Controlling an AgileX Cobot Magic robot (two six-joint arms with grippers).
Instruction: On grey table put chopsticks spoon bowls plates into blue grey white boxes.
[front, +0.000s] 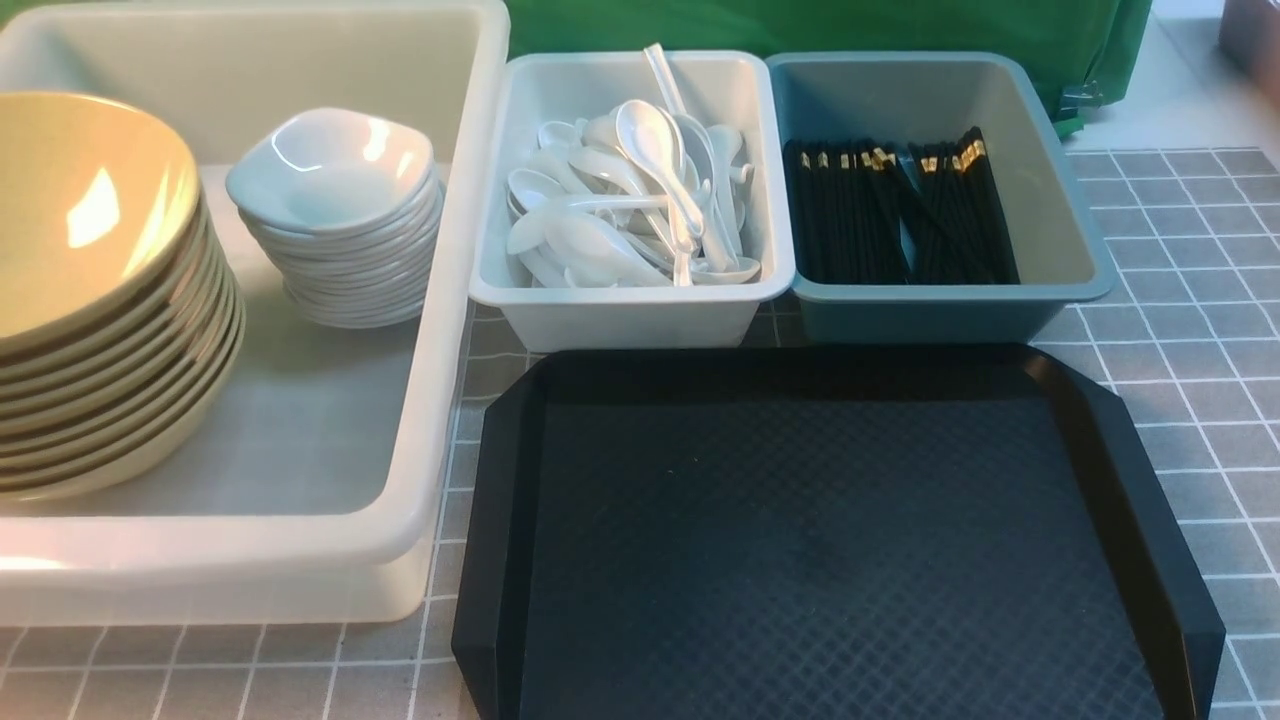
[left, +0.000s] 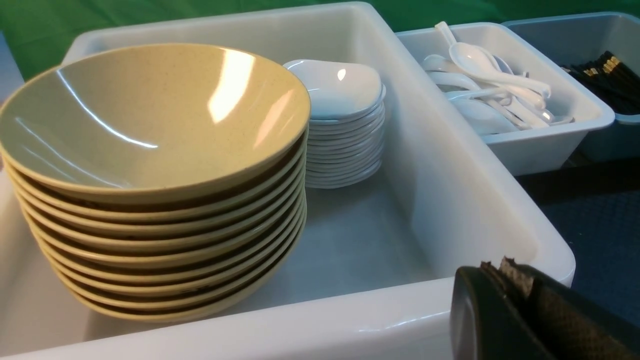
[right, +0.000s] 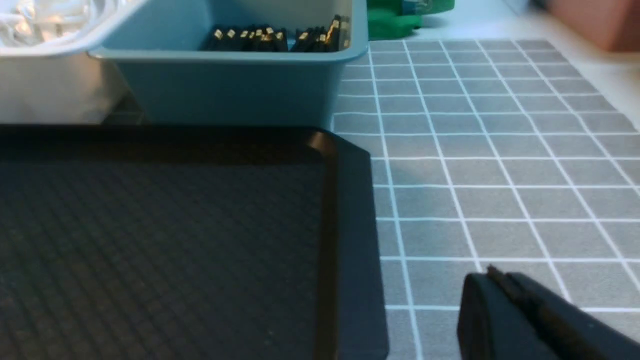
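Observation:
The big white box (front: 455, 300) holds a stack of yellow-green bowls (front: 90, 290) and a stack of small white plates (front: 340, 215). The grey box (front: 640, 305) holds white spoons (front: 640, 200). The blue box (front: 950, 305) holds black chopsticks (front: 900, 215). Neither gripper shows in the front view. My left gripper (left: 497, 267) is shut and empty, just outside the white box's near rim (left: 350, 315). The bowls (left: 155, 175) and plates (left: 345, 125) show in that view too. My right gripper (right: 492, 272) is shut and empty above the grey table (right: 500, 175), beside the tray's right edge.
A black tray (front: 830, 540) with nothing on it lies in front of the grey and blue boxes; its right rim shows in the right wrist view (right: 350, 225). Green cloth (front: 800, 25) hangs behind the boxes. Bare gridded table (front: 1200, 300) lies to the right.

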